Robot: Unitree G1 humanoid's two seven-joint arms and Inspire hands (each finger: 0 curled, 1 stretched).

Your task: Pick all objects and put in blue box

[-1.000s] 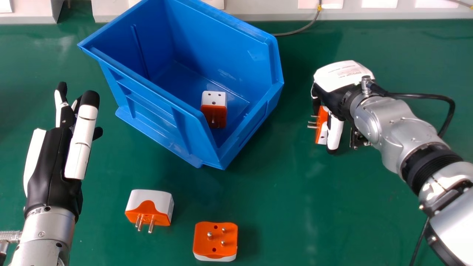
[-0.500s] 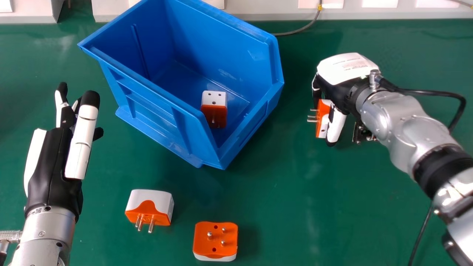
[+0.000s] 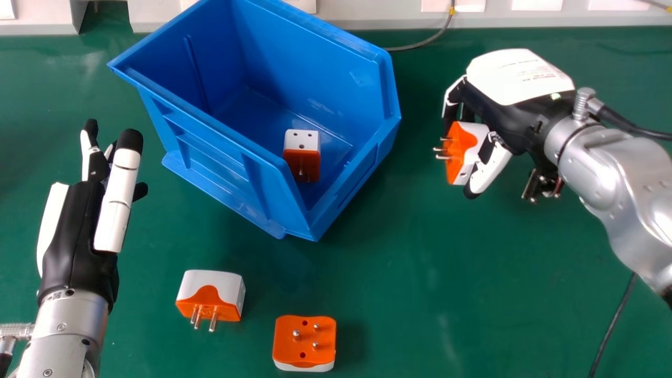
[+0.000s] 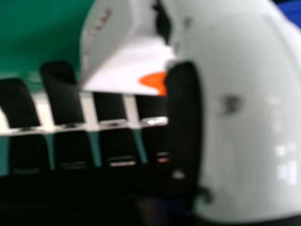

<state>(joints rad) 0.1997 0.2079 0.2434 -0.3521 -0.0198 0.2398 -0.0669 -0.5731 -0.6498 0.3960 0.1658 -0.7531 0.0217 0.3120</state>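
Plainly, in the head view, the right hand stands to the right of the open blue plastic box, well apart from it, holding a white and orange block-shaped plastic plug adapter between its fingers and thumb. The adapter sits beneath the knuckle side of the hand, with the thumb pressed along its white body. Its orange face and metal pins point to the view's left, toward the box, while its longer visible side runs roughly near to far, slightly tilted, across the line of the pins.

A second white and orange adapter rests inside the box, its white, holed face upward. On the green counter, nearer the robot, a white-topped adapter has its prongs toward the robot; just beside it, to the right, an orange-faced adapter lies with prongs up. The left hand is at the view's left, fingers extended and pointing away from the robot.

In the right hand view, the held adapter's white body touches the dark fingers and lies against the thumb of the right hand. A small orange patch shows close to the thumb.
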